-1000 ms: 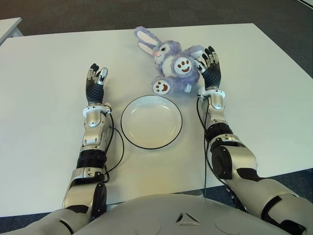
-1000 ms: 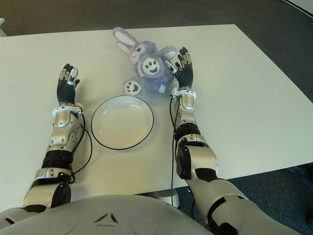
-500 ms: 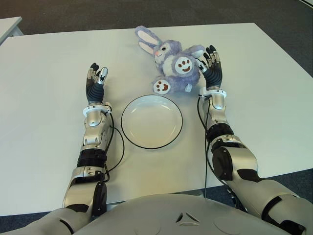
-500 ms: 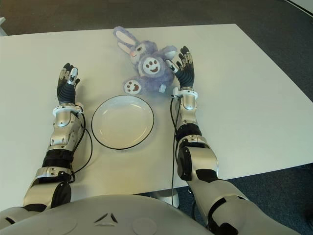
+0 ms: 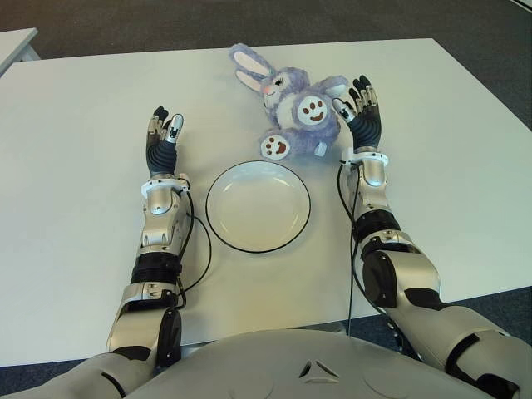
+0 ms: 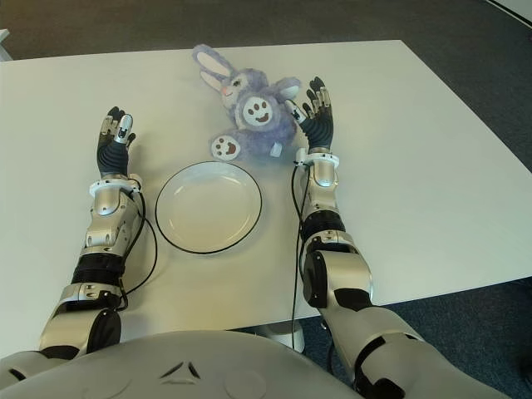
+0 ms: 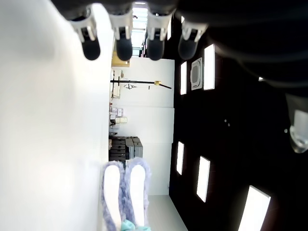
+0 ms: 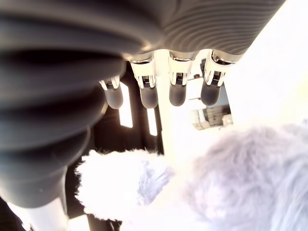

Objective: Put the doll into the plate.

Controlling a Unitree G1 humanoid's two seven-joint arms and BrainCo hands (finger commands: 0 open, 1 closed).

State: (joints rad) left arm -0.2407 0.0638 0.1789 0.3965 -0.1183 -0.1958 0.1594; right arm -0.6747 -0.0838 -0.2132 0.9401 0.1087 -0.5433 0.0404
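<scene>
A purple plush bunny doll (image 5: 295,104) lies on its back on the white table (image 5: 75,125), just beyond the plate. The white plate (image 5: 258,206) with a dark rim sits in front of me, with nothing in it. My right hand (image 5: 359,112) is open, fingers spread, right beside the doll's right side; in the right wrist view the doll's fur (image 8: 240,183) fills the space under the straight fingers (image 8: 175,91). My left hand (image 5: 164,137) is open and idle to the left of the plate, apart from the doll.
The table's far edge and dark floor (image 5: 125,21) lie beyond the doll. Another table's corner (image 5: 15,43) shows at the far left. Bare tabletop extends to both sides of my arms.
My right hand has shifted slightly right and away from the doll's side. The doll, plate and left hand have not moved.
</scene>
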